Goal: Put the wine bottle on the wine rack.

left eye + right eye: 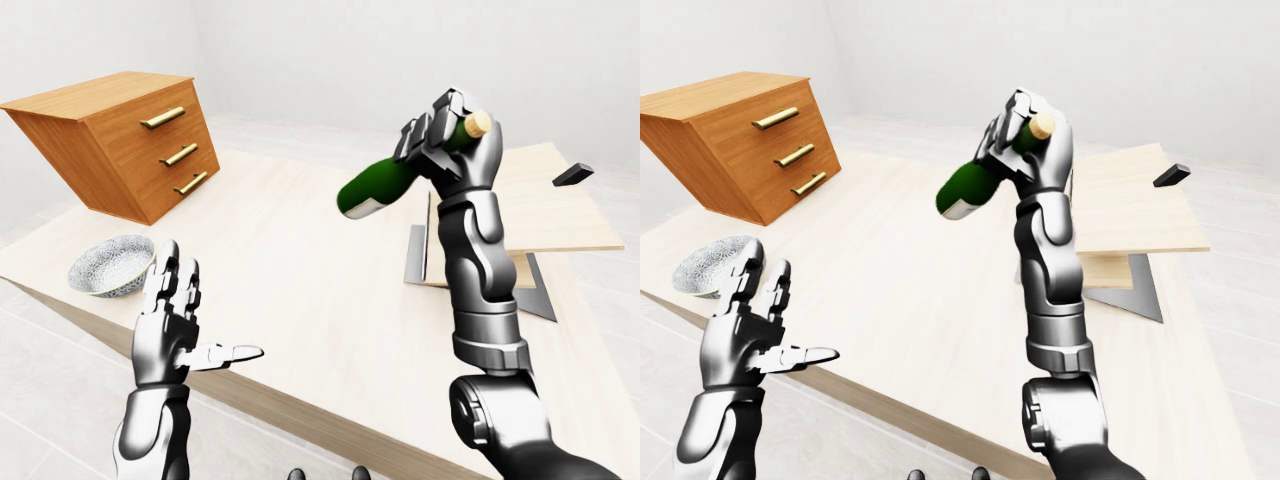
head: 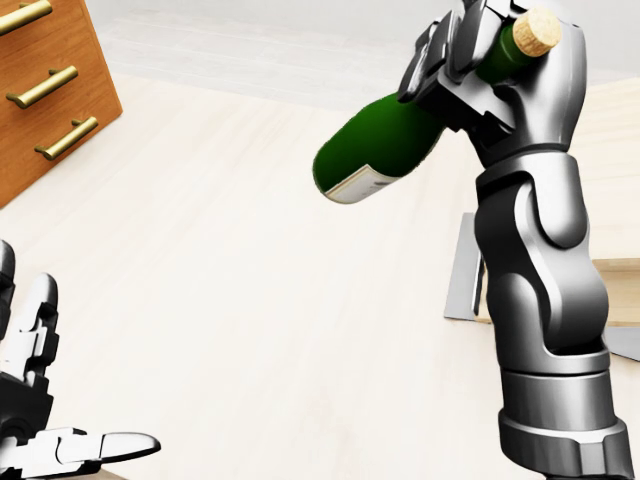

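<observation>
A green wine bottle (image 2: 385, 145) with a cork hangs high above the pale wooden table (image 1: 300, 260), tilted nearly level with its base to the left. My right hand (image 2: 490, 60) is shut on its neck. The wine rack (image 1: 530, 215), light wood shelves on a grey metal base, stands just right of that arm in the left-eye view. My left hand (image 1: 175, 320) is open at the lower left, over the table's near edge, holding nothing.
A tilted wooden drawer chest (image 1: 120, 140) with brass handles stands at the upper left. A patterned bowl (image 1: 110, 265) sits below it near the table's left corner. A small dark block (image 1: 572, 174) hovers above the rack.
</observation>
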Controlling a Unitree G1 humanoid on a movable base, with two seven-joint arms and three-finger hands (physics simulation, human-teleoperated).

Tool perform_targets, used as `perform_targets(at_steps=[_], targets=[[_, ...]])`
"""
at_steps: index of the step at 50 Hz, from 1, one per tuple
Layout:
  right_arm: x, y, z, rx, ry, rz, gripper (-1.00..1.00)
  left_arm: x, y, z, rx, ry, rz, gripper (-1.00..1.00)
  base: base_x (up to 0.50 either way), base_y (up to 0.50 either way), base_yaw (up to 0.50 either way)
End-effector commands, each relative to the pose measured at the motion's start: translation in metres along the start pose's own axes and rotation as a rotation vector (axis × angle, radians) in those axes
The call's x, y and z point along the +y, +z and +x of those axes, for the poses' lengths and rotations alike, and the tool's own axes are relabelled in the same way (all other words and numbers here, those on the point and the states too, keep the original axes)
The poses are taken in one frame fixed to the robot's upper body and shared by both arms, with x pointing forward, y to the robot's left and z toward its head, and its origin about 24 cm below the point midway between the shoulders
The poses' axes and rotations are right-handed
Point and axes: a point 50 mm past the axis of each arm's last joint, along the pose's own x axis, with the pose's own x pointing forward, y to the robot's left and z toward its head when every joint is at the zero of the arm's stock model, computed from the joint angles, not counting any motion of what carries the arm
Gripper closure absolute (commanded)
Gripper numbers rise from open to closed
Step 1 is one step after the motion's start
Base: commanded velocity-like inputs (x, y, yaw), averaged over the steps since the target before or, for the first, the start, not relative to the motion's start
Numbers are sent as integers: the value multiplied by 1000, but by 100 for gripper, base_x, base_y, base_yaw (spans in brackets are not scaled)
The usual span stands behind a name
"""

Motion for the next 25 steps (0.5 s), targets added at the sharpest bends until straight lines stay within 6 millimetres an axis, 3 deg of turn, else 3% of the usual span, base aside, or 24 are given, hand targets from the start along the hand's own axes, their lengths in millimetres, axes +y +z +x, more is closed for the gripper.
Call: perform_targets(at_steps=[1,15,19,25], targets=[[-18,19,-3,-59,-139,83,100,-2,-1,0,2,-5,-3,-100,0,0,0],[-19,18,-3,-51,-141,91,100,-2,-1,0,3,-5,-4,-100,0,0,0],[-27,47,-1,-151,-127,230,100,-1,2,3,-14,1,-7,-100,0,0,0],[-41,67,-1,-199,-115,314,100,-1,6,8,-35,3,-8,-100,0,0,0]])
